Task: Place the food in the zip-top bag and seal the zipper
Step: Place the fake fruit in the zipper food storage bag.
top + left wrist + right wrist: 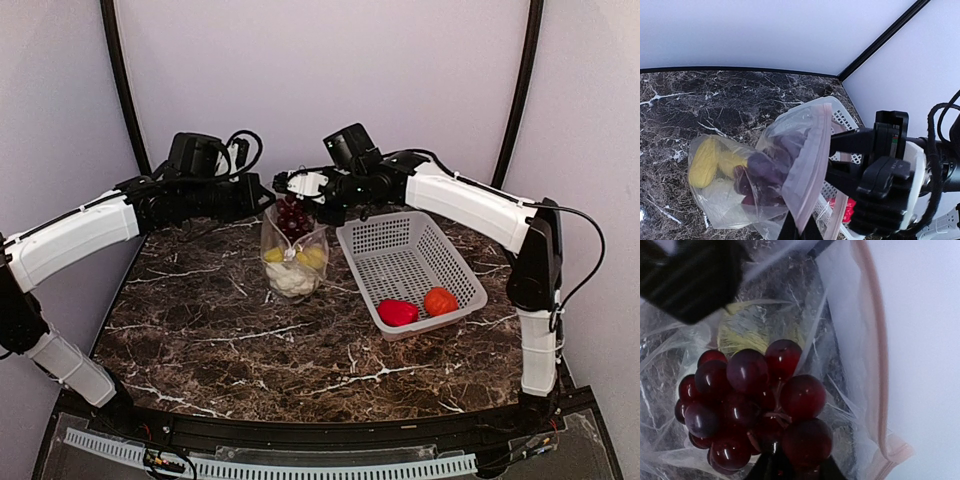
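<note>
The clear zip-top bag stands upright at the table's middle. Inside it are the white cauliflower and two yellow pieces. My left gripper is shut on the bag's rim by the pinkish zipper and holds the mouth up. My right gripper is letting go of the dark purple grape bunch, which hangs in the bag's mouth above the yellow pieces. The red pepper and the orange-red tomato lie in the basket.
The white perforated basket sits just right of the bag, touching or nearly touching it. Both arms meet over the bag at the back of the dark marble table. Grey walls stand close behind.
</note>
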